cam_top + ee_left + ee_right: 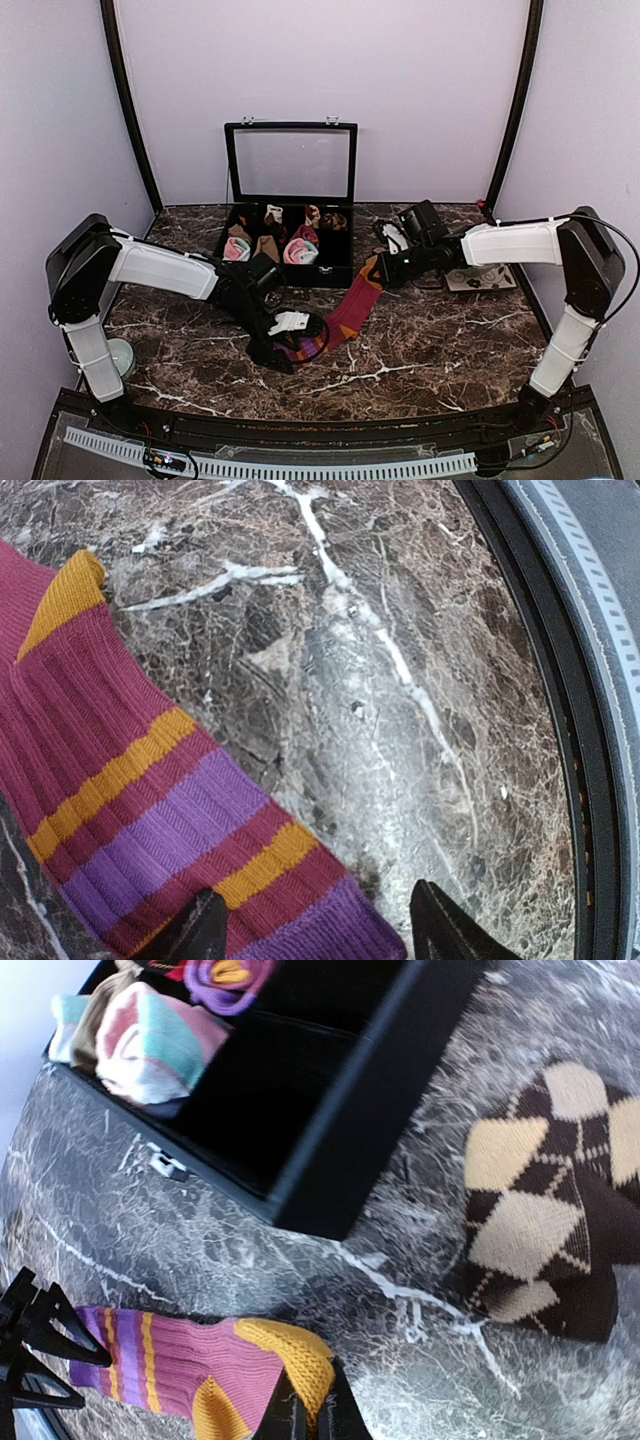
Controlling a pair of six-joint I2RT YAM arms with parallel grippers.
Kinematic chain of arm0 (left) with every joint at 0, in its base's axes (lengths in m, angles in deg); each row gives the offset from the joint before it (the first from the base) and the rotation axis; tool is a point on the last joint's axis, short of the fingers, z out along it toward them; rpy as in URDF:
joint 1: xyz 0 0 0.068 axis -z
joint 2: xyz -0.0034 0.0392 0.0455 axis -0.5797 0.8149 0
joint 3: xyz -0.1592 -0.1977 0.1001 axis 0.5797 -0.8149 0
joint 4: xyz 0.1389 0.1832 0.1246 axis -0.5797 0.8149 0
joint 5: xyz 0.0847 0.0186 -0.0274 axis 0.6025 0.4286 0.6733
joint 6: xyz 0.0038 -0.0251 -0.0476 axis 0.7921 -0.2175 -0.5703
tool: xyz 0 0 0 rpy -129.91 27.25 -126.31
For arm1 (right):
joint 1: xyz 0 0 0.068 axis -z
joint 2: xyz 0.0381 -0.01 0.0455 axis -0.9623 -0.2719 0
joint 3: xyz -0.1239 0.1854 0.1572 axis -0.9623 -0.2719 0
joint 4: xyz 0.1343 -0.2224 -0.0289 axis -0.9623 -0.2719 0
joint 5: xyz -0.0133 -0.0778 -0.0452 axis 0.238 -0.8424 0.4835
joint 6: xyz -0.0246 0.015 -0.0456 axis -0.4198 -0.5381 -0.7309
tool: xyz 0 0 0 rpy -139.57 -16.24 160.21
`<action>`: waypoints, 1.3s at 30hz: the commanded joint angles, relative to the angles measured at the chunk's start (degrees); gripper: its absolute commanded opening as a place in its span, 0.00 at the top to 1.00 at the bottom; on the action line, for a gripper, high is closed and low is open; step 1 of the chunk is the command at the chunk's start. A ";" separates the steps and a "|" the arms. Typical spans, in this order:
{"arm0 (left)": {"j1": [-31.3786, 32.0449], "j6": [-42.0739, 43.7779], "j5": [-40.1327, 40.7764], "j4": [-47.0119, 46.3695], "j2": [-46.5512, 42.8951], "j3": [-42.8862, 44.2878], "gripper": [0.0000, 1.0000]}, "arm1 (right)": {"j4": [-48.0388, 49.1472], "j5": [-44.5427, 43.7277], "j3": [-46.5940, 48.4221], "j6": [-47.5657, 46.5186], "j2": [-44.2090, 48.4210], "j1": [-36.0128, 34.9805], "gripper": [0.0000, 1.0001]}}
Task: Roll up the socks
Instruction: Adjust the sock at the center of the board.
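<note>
The long magenta sock (pixel 345 315) with purple and orange stripes lies stretched diagonally on the marble table. My right gripper (pixel 312 1412) is shut on its orange toe (pixel 295 1355), near the box's front corner. My left gripper (pixel 315 935) is open at the other end, and the purple cuff (pixel 330 925) lies between its fingers (pixel 200 930). In the top view the left gripper (pixel 285 338) covers that cuff end. The brown-and-beige diamond sock (pixel 540 1200) lies flat on the table beyond the right gripper (pixel 380 272).
A black compartment box (pixel 335 265) with its lid raised stands at the back centre and holds several small sock rolls (pixel 150 1040). A flat patterned tile (pixel 482 277) lies at the right. A pale round object (pixel 121 355) sits by the left arm's base. The table's black front rim (pixel 570 730) is close to the left gripper.
</note>
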 commanded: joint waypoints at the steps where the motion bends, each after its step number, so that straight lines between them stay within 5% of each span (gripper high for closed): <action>1: 1.61 0.55 -2.66 1.55 0.08 1.22 0.34 | -2.79 2.41 4.23 -5.41 -1.73 0.00 0.99; 19: 5.41 -7.06 -9.51 -1.47 6.62 13.08 0.35 | -11.90 -11.21 16.59 -13.06 -8.68 0.58 0.98; 25: 4.49 -8.15 -10.70 3.62 3.12 15.55 0.29 | -13.06 -15.59 20.75 -14.90 -11.73 1.52 0.84; 30: -3.62 -5.92 -11.44 11.39 1.46 17.41 0.27 | -11.37 -15.33 24.02 -12.60 -13.31 2.63 0.64; 35: -9.80 -3.58 -3.87 8.04 -0.18 12.63 0.30 | -10.21 -16.66 28.49 -9.44 -16.84 2.75 0.62; 39: -9.83 -3.88 5.09 -1.08 -1.02 6.20 0.41 | -10.39 -19.44 31.63 -7.68 -20.54 2.91 0.73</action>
